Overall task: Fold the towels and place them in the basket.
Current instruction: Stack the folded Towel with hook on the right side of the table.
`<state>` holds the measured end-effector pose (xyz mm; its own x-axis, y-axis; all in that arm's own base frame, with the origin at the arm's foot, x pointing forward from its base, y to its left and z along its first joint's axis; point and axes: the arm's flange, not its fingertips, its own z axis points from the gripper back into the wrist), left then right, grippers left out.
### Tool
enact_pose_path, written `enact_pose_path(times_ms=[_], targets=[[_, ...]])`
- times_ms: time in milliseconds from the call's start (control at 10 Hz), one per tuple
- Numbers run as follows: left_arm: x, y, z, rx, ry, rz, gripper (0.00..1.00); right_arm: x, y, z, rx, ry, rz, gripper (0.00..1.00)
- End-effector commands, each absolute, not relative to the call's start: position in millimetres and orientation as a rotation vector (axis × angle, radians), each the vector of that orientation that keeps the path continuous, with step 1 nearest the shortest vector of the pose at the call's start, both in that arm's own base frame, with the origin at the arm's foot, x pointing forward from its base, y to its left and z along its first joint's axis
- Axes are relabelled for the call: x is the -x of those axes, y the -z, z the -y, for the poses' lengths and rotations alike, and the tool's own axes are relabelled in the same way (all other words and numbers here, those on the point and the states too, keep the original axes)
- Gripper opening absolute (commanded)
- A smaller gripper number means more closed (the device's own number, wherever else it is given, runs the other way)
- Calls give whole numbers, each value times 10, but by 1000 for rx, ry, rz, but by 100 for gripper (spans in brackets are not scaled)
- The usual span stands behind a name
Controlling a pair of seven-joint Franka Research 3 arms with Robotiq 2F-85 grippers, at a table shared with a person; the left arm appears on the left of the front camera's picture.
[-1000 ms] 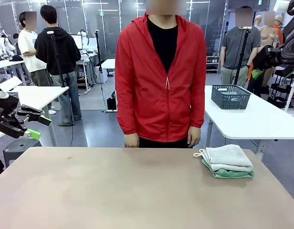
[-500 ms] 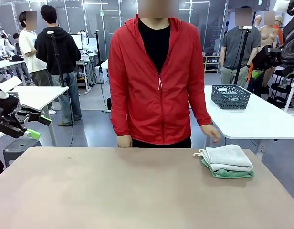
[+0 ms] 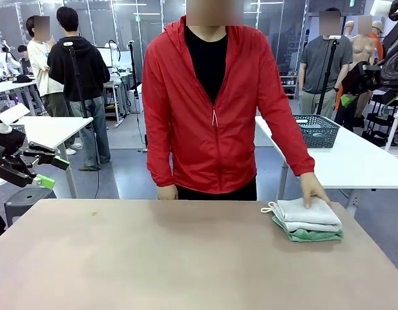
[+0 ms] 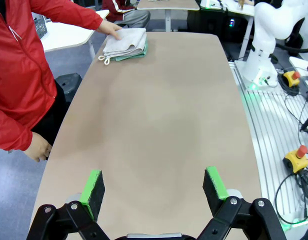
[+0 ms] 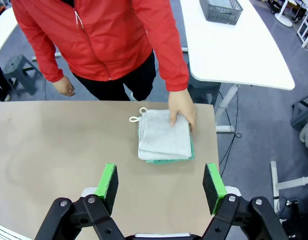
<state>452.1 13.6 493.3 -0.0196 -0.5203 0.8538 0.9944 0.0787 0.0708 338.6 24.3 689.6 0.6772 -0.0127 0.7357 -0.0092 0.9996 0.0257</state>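
Two folded towels lie stacked near the table's far right edge, the cream-white towel (image 3: 307,212) on top of the mint green towel (image 3: 310,235). A person in a red jacket rests one hand (image 3: 313,190) on the stack. In the right wrist view the stack (image 5: 162,135) lies ahead of my open right gripper (image 5: 160,186), which hovers above the table. My left gripper (image 3: 53,172) stands open off the table's left side, far from the stack (image 4: 125,42) and holding nothing. The dark wire basket (image 3: 313,131) stands on a white table behind the person.
The brown table (image 3: 173,258) is bare apart from the towels. The person stands at its far edge, the other hand (image 3: 167,192) hanging by the rim. The white table (image 5: 234,50) with the basket (image 5: 221,9) stands beyond the right end.
The person has leaned toward the right and laid a hand on the towel stack. Neither arm has moved.
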Motion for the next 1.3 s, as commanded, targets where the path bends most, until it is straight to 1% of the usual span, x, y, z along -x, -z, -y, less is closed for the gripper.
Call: enact_pose_path(times_ms=[0, 1200], targets=[[-4519, -4944, -137, 715, 1384, 880, 100, -3388, -6909, -246, -28, 6, 821, 86], [-4519, -4944, -137, 715, 1384, 880, 100, -3388, -6909, -246, -28, 6, 821, 86]])
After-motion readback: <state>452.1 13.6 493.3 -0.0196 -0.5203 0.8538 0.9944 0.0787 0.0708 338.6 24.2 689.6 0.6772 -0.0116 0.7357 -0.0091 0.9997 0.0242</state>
